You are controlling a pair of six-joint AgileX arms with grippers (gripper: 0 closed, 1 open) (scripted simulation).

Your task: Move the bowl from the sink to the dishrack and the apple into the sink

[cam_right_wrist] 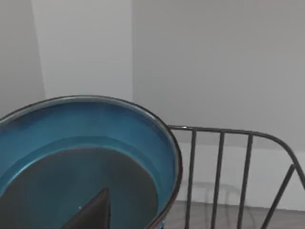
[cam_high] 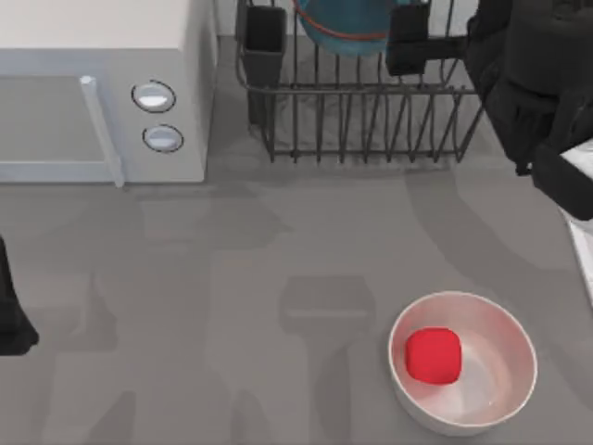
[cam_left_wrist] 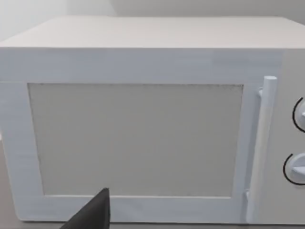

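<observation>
The blue bowl (cam_high: 345, 28) is up over the dishrack (cam_high: 361, 120), right beside the rack's dark cup (cam_high: 264, 46). The right end effector (cam_high: 408, 37) is at the bowl's rim, and I think it is holding it. It should go down slowly so the bowl slips between the bars. The apple (cam_high: 434, 355) sits in a white bowl (cam_high: 505, 371), well away from the rack. The microwave (cam_high: 102, 83) stands beside the rack. The left arm (cam_high: 14, 315) waits far from the rack; I cannot tell its grip.
</observation>
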